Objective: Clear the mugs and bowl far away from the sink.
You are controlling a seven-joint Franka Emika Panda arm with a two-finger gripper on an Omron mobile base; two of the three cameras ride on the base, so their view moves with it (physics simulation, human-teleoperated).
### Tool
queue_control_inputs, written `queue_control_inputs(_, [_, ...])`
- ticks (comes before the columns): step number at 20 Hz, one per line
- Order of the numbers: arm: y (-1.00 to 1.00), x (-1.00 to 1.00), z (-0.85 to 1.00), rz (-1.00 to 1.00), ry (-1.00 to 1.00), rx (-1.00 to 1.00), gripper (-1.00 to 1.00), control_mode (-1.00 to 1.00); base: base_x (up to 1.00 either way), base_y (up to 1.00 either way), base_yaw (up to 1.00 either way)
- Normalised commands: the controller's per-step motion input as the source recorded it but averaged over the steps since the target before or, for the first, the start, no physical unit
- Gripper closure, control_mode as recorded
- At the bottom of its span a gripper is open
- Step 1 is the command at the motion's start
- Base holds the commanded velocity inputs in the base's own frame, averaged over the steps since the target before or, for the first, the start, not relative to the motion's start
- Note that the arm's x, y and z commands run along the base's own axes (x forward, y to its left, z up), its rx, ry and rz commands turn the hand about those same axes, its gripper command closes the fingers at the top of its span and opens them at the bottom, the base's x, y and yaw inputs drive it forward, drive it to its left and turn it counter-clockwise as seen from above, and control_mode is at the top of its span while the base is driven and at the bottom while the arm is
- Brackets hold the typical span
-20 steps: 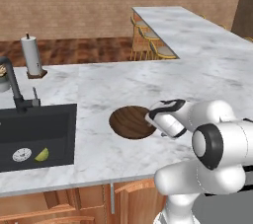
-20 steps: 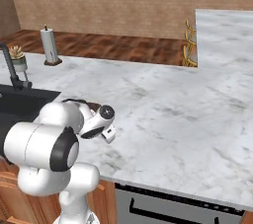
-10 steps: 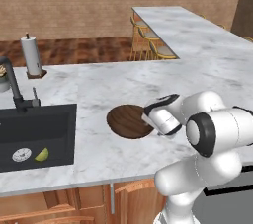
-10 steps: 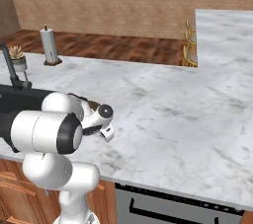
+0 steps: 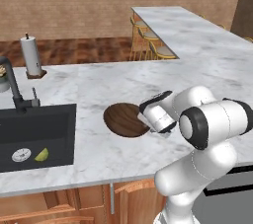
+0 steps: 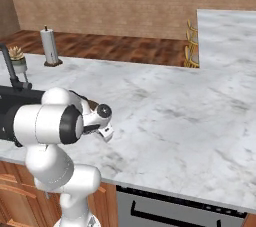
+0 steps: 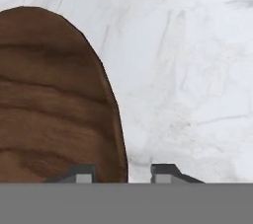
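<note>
I am straddling the rim of the wooden bowl point(image 7: 54, 99) with my open pincer point(image 7: 122, 172); next I am gripping it.

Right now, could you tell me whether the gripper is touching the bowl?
Cannot tell. In the hand view the fingertips straddle the bowl rim, one tip over the wood, one over the counter; contact itself isn't visible.

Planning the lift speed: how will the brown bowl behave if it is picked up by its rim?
The bowl looks like rigid wood, so probably no flexing. Wide and shallow, it may tilt when gripped at one edge by the end effector. Its flat stance on the counter suggests sliding, not rolling.
</note>
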Motion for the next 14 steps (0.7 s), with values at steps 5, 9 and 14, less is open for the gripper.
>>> queue_control_inputs(5, [0.15,0.00,0.00,0.00,-0.03,0.00,1.00,-1.00,0.00,0.00,0.00])
queue_control_inputs(9, [0.06,0.00,0.01,-0.03,-0.06,0.00,1.00,-1.00,0.00,0.00,0.00])
queue_control_inputs(14, [0.00,0.00,0.17,-0.10,-0.05,0.00,1.00,-1.00,0.00,0.00,0.00])
